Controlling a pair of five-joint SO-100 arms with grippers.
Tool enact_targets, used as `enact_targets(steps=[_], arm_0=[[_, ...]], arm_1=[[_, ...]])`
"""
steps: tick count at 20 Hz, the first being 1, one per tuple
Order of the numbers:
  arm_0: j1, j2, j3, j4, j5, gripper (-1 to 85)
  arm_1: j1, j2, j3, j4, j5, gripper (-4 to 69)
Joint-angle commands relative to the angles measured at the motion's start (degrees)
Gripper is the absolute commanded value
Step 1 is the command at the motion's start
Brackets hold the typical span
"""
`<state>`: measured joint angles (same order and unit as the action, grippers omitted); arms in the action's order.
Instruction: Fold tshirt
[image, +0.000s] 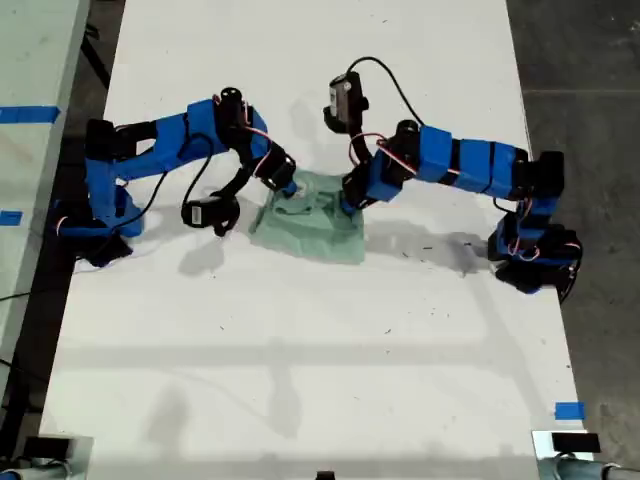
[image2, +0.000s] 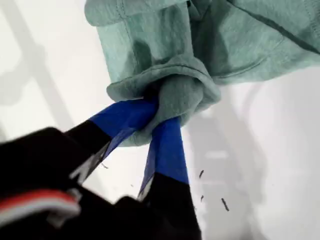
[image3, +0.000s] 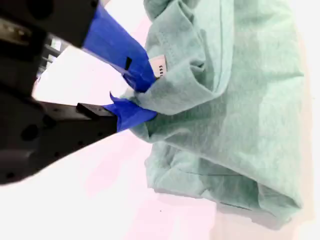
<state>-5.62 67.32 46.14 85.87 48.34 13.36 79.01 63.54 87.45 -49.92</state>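
The pale mint-green tshirt (image: 312, 228) lies bunched and partly folded at the table's middle, between the two blue arms. My first gripper (image2: 160, 107), on the arm at the exterior view's right (image: 348, 200), is shut on a rolled fold of the cloth (image2: 185, 85). My second gripper (image3: 145, 100), on the arm at the exterior view's left (image: 287, 187), is shut on a cloth edge (image3: 190, 90) beside the small white label (image3: 159, 66). Several layers of the tshirt (image3: 240, 150) are stacked beyond it.
The white table (image: 320, 350) spreads wide around the shirt. Small dark specks (image2: 222, 204) mark it under my first arm. Arm bases stand at the exterior view's left (image: 95, 225) and right (image: 535, 255) table edges. Blue tape (image: 568, 410) sits near the front right corner of the exterior view.
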Motion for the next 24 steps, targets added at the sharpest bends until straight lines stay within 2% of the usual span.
enact_targets(steps=[1,5,6,7,8,9,10,11,16,19,21,24], arm_0=[[-4.7,-1.8,-0.2,-2.5,2.9,0.0],[-11.1,-14.2,0.1,-8.1,4.4,0.3],[-13.4,-18.4,-1.3,-8.5,4.0,2.4],[-15.7,-21.5,-2.4,-9.1,4.0,11.9],[-17.8,-23.1,-3.3,-8.6,3.3,20.8],[-19.0,-22.7,-3.5,-7.4,3.3,25.6],[-19.6,-20.3,-3.5,-5.6,3.2,27.1],[-19.9,-16.8,-3.4,-3.3,2.8,28.2],[-18.8,9.1,-0.4,8.3,1.5,24.5],[-15.6,27.6,11.0,10.3,-2.0,16.5],[-10.9,43.8,30.4,2.6,-5.6,7.0],[-6.0,73.1,66.5,-12.5,-14.8,0.2]], arm_1=[[4.7,4.3,3.7,-6.5,-3.9,-1.6],[9.6,-2.8,13.4,-19.2,-4.5,-0.6],[11.1,-7.0,13.2,-20.6,-4.0,4.8],[12.6,-11.8,11.4,-21.0,-3.8,15.8],[13.4,-15.6,9.1,-20.3,-3.3,21.1],[13.9,-17.1,7.7,-19.3,-3.2,27.1],[14.1,-17.0,6.8,-17.3,-2.6,33.4],[13.8,-15.3,6.0,-14.9,-2.4,35.6],[12.4,4.2,4.4,2.4,-0.6,33.6],[10.9,22.1,14.1,5.5,3.1,31.8],[9.0,34.7,24.8,4.6,9.4,27.5],[4.0,53.0,42.6,-0.9,20.7,19.8]])
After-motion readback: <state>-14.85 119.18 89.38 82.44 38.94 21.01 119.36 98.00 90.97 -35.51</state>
